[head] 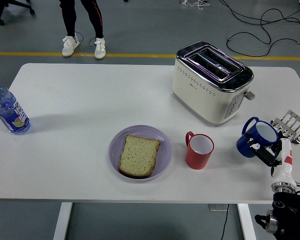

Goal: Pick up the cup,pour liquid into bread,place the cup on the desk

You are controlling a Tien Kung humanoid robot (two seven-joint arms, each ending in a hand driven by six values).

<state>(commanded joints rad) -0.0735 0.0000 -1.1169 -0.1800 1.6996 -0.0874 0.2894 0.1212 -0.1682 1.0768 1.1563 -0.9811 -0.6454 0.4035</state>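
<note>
At the far left edge of the white table we see a water bottle. Near the front sits a purple plate carrying a slice of bread, with a red mug just to its right. A cream toaster stands behind. At the right, our right hand grasps the blue cup, tilted, its handle toward the toaster, beside a metal toast rack.

We seem to be in a lab or workshop hall: grey floor with a yellow line, loose cables, an office chair's base.
</note>
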